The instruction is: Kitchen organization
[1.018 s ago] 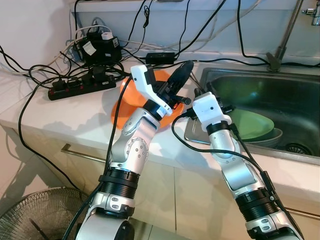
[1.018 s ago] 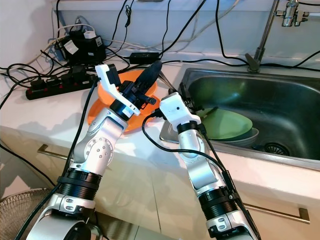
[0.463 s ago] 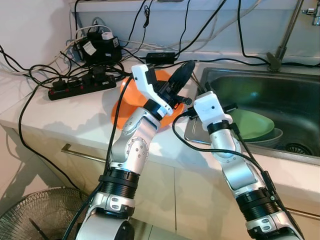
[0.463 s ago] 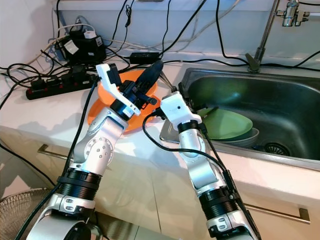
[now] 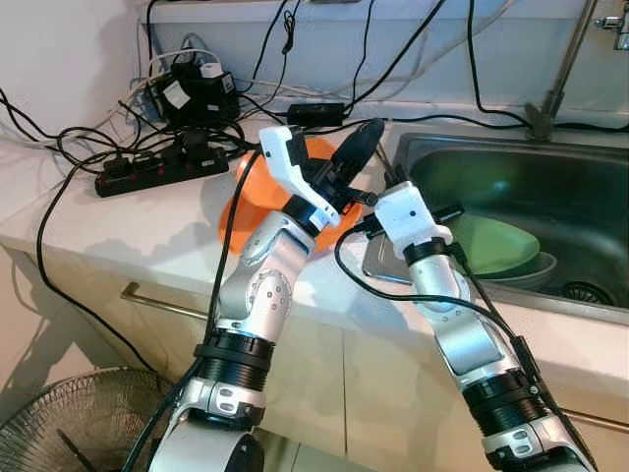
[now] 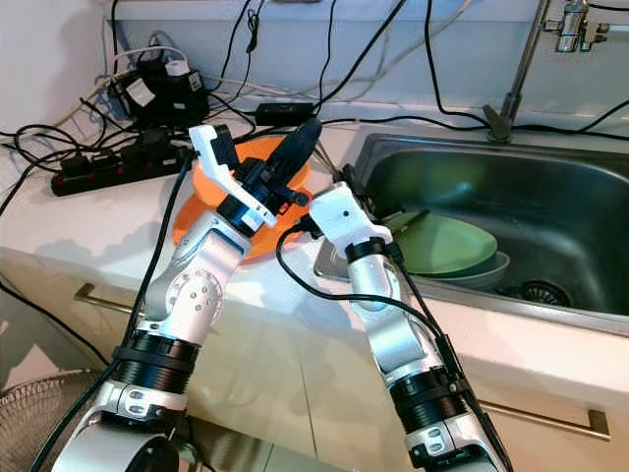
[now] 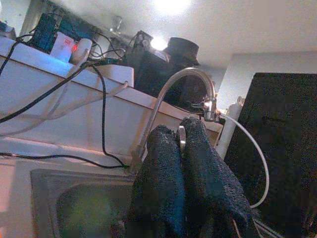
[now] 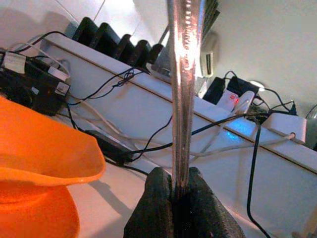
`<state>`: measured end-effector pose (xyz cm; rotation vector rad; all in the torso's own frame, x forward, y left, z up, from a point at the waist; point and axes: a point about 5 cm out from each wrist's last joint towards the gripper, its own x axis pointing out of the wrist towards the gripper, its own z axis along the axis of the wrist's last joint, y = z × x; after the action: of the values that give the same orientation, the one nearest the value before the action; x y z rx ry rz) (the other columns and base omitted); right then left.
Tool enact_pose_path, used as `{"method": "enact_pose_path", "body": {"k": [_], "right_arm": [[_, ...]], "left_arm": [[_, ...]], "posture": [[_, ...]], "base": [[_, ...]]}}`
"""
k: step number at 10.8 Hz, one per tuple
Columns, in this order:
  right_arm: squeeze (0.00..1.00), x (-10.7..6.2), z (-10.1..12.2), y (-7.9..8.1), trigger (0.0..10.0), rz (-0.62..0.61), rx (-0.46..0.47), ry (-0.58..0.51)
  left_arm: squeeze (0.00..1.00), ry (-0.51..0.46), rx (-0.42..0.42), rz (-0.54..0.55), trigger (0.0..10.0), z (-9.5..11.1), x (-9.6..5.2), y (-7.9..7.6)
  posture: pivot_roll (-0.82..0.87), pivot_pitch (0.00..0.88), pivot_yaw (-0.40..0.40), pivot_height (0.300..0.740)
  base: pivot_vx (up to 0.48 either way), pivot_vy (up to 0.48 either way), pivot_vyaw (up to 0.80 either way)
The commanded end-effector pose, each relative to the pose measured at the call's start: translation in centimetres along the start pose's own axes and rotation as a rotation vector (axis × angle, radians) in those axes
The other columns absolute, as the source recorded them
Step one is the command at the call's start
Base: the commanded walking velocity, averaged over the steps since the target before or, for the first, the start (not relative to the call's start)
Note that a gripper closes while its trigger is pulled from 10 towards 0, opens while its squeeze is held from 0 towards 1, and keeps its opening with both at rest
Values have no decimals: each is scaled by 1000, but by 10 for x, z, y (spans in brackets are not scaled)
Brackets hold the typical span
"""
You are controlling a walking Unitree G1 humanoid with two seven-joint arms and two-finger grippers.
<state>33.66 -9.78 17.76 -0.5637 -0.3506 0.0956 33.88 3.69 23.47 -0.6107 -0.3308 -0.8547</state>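
Both arms were raised over the white countertop, close together at the left edge of the stainless steel sink.

Left gripper hovered above the far right rim of the orange plastic bowl, which sat on the counter just left of the sink. Its two black fingers were pressed together, a thin shiny metal object held between them.

Right gripper was clamped on one thin shiny metal utensil handle, standing upright out of the fingers; which utensil it was could not be told. The right wrist sat at the sink's near left corner, just right of the orange bowl.

Inside the sink: one green plate resting on one grey bowl, near the drain.

One curved metal tap rose at the far side of the sink. One black power strip lay on the far left of the counter among many tangled black cables, with a black adapter block beyond it. One fan stood on the floor, near left.
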Motion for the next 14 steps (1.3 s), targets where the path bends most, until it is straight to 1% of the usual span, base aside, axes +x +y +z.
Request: {"method": "enact_pose_path", "body": {"k": [1, 2, 8, 9, 10, 11, 12, 13, 14], "right_arm": [[0, 0, 0, 3, 0, 14, 20, 8], [0, 0, -1, 3, 0, 14, 20, 8], [0, 0, -3, 1, 0, 8, 16, 15], [0, 0, -4, 1, 0, 6, 13, 18], [0, 1, -7, -2, 0, -2, 4, 38], [0, 1, -10, -4, 0, -10, -3, 48], [0, 3, -13, -8, 0, -24, -11, 64], [0, 4, -17, -13, 4784, -41, -21, 86], [0, 6, -21, -19, 10000, -63, -31, 106]], "left_arm": [[0, -46, -22, -91, 10000, 4, 13, -21], [1000, -45, -29, -92, 10000, 4, 13, -21], [1000, -54, -40, -76, 10000, 5, 12, -19], [1000, -71, -52, -61, 10000, 8, 12, -17], [184, -94, -72, -48, 10000, 12, 10, -14], [0, -96, -86, -40, 10000, 13, 8, -12], [0, -102, -112, -23, 10000, 13, 3, -10], [0, -115, -129, -6, 10000, 16, 0, -7], [0, -123, -128, 13, 10000, 18, -3, -4]], "posture": [[43, 0, 124, 740], [43, 0, 124, 740], [43, 0, 123, 740], [43, 0, 123, 740], [43, 0, 123, 740], [44, 0, 121, 740], [45, 0, 119, 740], [47, 0, 117, 740], [49, 0, 115, 740]], "base": [[0, 0, 0], [0, 0, 0], [0, 0, 0], [0, 0, 0], [0, 0, 0], [0, 0, 0], [0, 0, 0], [0, 0, 0], [0, 0, 0]]}}
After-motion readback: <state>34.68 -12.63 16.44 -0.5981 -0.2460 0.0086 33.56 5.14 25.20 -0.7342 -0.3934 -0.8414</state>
